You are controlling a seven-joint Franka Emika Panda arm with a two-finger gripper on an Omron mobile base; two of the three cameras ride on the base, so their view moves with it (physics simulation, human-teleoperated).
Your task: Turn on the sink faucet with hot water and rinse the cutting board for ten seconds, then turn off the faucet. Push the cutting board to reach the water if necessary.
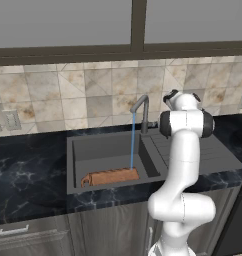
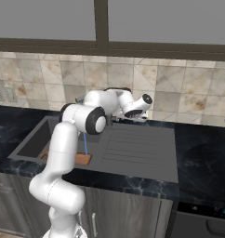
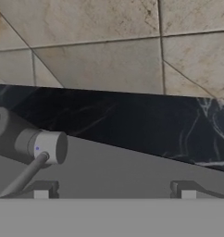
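The water (image 1: pixel 132 142) is running. It comes out of the sink faucet (image 1: pixel 141 111) as a thin blue line and drops straight down onto the cutting board (image 1: pixel 112 176). The cutting board lies flat in the sink (image 1: pixel 93 150), along the near wall of the basin, with its loop handle pointing left. The water hits it close to its right end.

The gripper (image 3: pixel 115 190) is up by the back of the sink, near the base of the sink faucet on its right side. In the hand view the two fingertips (image 3: pixel 41 191) stand wide apart with nothing between them. The small lever (image 3: pixel 26 173) of the sink faucet sticks out just to the left of the left fingertip, and I cannot tell if it touches it.

The cutting board is well apart from the gripper, lower down, nearer and to the left. Behind the sink are the black counter (image 1: pixel 28 165) and the tiled wall (image 1: pixel 68 95).
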